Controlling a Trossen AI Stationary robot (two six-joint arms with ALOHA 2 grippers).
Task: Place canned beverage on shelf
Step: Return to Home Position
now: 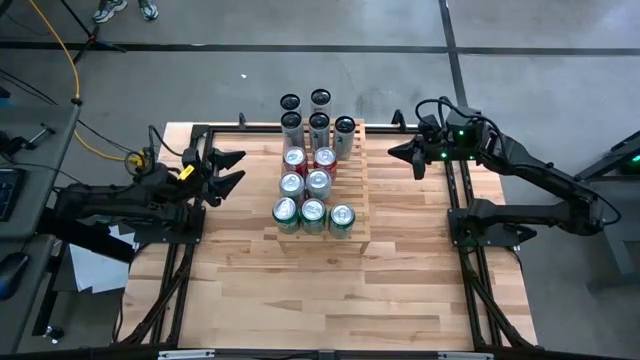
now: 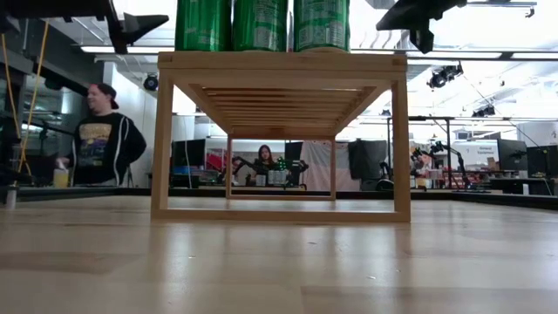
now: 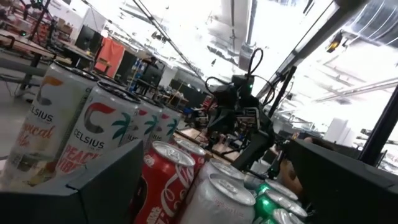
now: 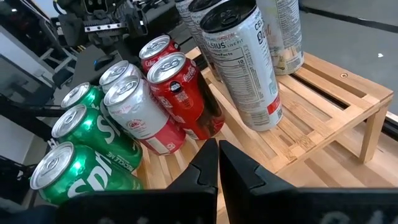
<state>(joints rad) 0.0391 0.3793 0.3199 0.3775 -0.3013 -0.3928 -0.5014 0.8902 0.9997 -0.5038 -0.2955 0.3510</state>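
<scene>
**Position of goods.** The shelf (image 1: pixel 361 195) stands at the centre of the high view on the wooden tabletop (image 1: pixel 300 300). Every can in sight stands upright on it, long axis vertical.
- Tall white cans (image 1: pixel 318 122) are toward the top of the frame.
- Red cans (image 4: pixel 186 99) and silver cans (image 4: pixel 134 106) are in the middle.
- Three green soda cans (image 1: pixel 313 214) are nearest the bottom.

No loose can shows on the tabletop.

**Grippers.**
- The left gripper (image 1: pixel 240 166), left of centre, has its fingers spread and empty. It points at the middle cans and is apart from the shelf.
- The right gripper (image 1: pixel 394 152), right of centre, has its fingers pressed together and empty. Its tip is near the shelf's right edge, beside the tall cans.

The low view shows both grippers up at can height.

**Assessment.** Placement appears complete. The shelf lies between the two grippers, so each arm should withdraw outward to its own side. The right arm appears to have the smaller margin.
</scene>
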